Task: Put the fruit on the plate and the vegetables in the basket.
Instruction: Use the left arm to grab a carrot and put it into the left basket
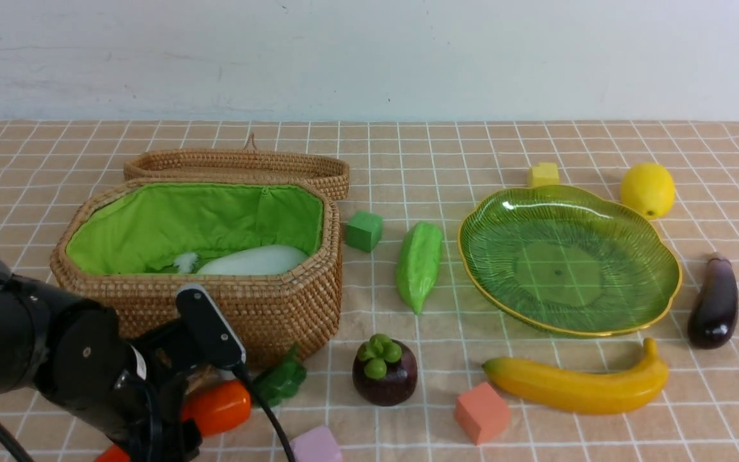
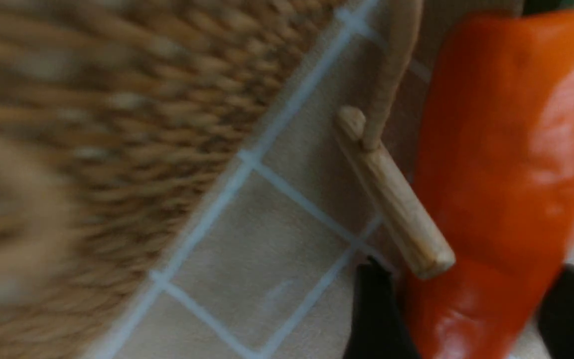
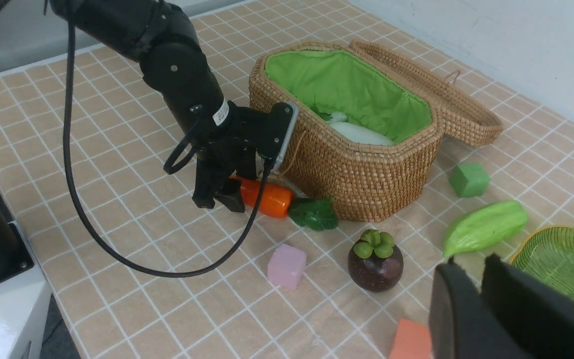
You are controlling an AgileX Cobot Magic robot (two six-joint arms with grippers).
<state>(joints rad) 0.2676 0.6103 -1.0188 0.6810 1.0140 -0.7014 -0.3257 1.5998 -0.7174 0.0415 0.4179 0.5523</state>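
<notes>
Left gripper (image 3: 218, 199): I am seeing its fingers straddling the carrot (image 1: 215, 406); I cannot tell whether they are pinching it.
Carrot: lying on the tablecloth (image 1: 408, 147), just in front of the basket (image 1: 267, 308).
Basket: standing open, the radish (image 1: 254, 260) lying inside.
Gourd (image 1: 419, 263): lying between basket and plate (image 1: 568, 263).
Mangosteen (image 1: 384, 374): sitting in front of the gourd.
Banana (image 1: 578, 385): lying just in front of the plate.
Lemon (image 1: 647, 190): sitting behind the plate's right side.
Eggplant (image 1: 714, 305): lying right of the plate.
Right gripper (image 3: 474, 271): I am seeing its fingers slightly apart, gripping nothing.
</notes>
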